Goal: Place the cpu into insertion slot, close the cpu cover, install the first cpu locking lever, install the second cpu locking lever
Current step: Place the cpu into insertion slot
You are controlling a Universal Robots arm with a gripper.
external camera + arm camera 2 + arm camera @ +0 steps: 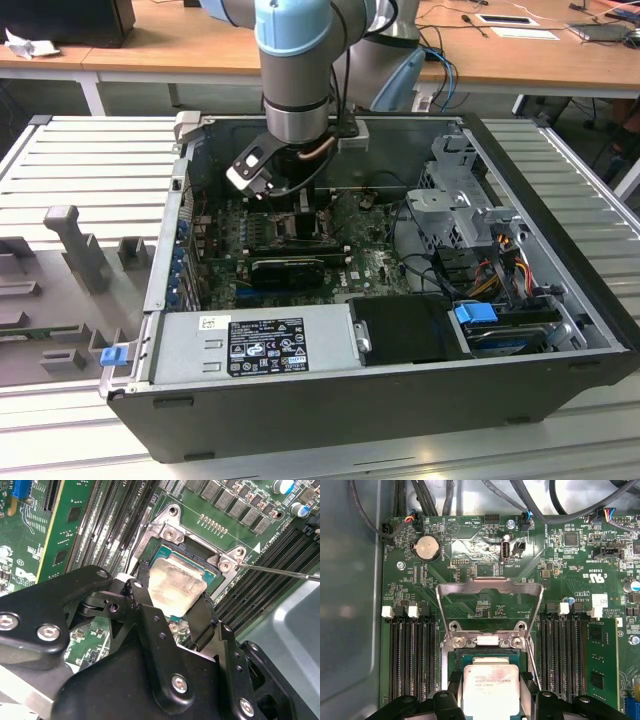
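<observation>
Right, status. Closest to the wrist cameras is the black gripper (175, 589), with its fingers (141, 597) clenched on two opposite edges of the cpu (490, 687). The chip's pale metal top faces up and looks smudged. The cpu sits directly over the insertion slot (492, 657) and square to it. The slot's dark rim shows on the side away from the gripper. Can't tell if the chip is fully seated or just above the contacts.

Just past that is the hinge bracket with two screws, then the cpu cover (470, 583). It is swung open and tilted back off the slot, with green board visible through its window, so not closed. A thin lever rod (280, 572) sticks out from the slot's corner, above the memory slots (410, 655). These slots flank the socket on both sides.

Further out on the motherboard (470, 540) there's a coin cell (428, 547) beyond the cover. Dark cables (545, 505) run along the board's edge by the case wall.

In the exterior view the arm (295, 70) comes straight down into the open computer case (400, 400), over the middle of the board. The power supply (255, 342) lies along the case's near side, and the drive cage (460, 190) is toward the exterior view's right. The case rests on a grey slatted table (90, 160), with a wooden desk (150, 55) behind it.
</observation>
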